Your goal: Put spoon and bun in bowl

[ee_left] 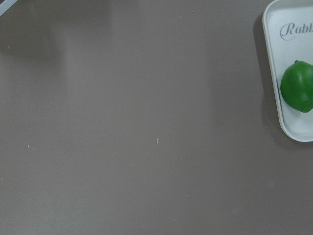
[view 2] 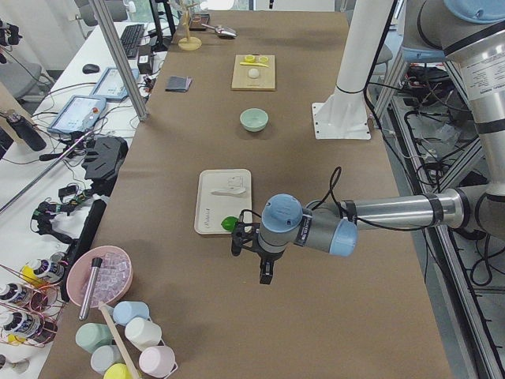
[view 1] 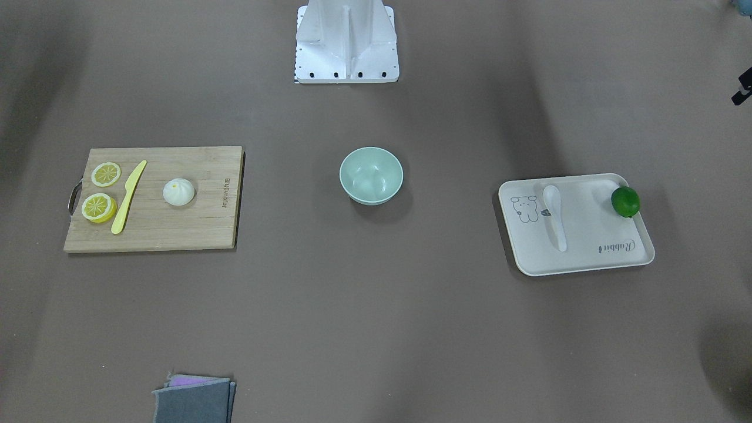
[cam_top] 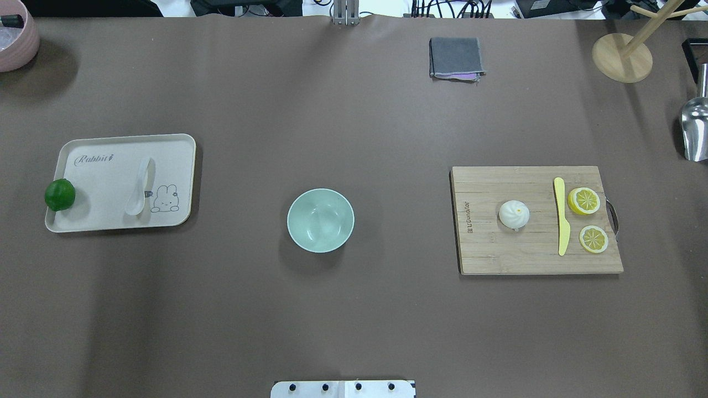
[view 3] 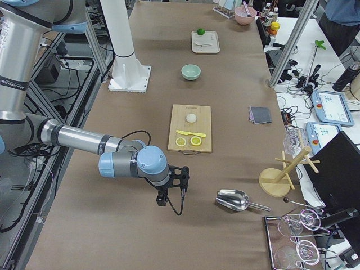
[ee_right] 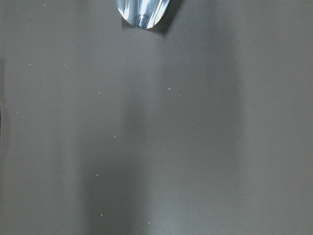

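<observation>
The white spoon (view 1: 554, 214) lies on the cream tray (view 1: 587, 258), also seen in the overhead view (cam_top: 139, 193). The white bun (view 1: 178, 191) sits on the wooden cutting board (view 1: 176, 235); it also shows in the overhead view (cam_top: 514, 214). The mint-green bowl (view 1: 371, 175) stands empty at the table's middle (cam_top: 320, 220). My left gripper (view 2: 265, 278) hangs beyond the tray's lime end, shown in the left side view and, just its tip, at the front view's right edge. My right gripper (view 3: 162, 202) hangs beyond the cutting board, shown only in the right side view. Both are open.
A green lime (view 1: 625, 201) sits at the tray's edge. A yellow knife (view 1: 128, 197) and two lemon slices (view 1: 106, 174) lie on the board. A folded grey cloth (cam_top: 456, 57), a metal scoop (cam_top: 695, 130), a wooden stand (cam_top: 621, 57) and a pink bowl (cam_top: 16, 38) ring the table.
</observation>
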Controlling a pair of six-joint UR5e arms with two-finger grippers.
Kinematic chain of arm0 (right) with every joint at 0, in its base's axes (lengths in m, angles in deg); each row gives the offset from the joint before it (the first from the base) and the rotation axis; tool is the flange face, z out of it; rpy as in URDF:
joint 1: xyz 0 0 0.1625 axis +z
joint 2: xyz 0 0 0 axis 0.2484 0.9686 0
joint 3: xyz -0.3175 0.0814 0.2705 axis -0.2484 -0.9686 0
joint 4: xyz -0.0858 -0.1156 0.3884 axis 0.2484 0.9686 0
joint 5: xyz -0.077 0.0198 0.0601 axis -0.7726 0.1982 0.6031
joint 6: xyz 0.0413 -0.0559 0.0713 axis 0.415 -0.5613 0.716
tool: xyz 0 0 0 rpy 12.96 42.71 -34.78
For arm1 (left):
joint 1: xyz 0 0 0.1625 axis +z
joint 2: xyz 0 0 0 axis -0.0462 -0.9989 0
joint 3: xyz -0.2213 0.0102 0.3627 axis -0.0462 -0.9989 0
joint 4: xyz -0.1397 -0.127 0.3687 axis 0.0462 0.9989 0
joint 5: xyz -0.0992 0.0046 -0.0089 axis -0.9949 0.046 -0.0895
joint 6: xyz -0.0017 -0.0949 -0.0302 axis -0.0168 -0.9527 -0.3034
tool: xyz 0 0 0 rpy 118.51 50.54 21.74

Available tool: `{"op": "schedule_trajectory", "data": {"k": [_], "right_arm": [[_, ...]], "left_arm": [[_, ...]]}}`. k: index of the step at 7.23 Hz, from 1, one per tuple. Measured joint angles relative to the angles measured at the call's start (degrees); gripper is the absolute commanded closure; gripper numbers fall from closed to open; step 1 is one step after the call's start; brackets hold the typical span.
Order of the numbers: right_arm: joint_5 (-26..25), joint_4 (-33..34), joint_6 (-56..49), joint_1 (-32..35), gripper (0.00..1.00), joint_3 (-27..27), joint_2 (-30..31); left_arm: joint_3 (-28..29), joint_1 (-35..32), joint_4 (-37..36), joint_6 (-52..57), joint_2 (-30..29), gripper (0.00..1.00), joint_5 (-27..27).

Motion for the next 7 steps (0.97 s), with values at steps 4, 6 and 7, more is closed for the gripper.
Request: {"op": "schedule_trajectory", "data": {"k": [4,6,7], "right_arm": [[-0.18,-0.73,0.35,1.03,0.0,-0.26,0.39],[0.23,-0.72,0.62,1.16,0.0,-0.7,-0.11],[1.3,-0.74,0.6,1.19,0.0,-1.4,-0.38]], "left_arm": [[0.4,-0.09,0.18,-0.1,-2.0,0.02,-0.01],[1.75,-0.07,0.67,-0.07,-3.12,0.02,-0.43],[2.5,-0.16,1.58,-0.13,-3.15,0.02,-0.65]]}}
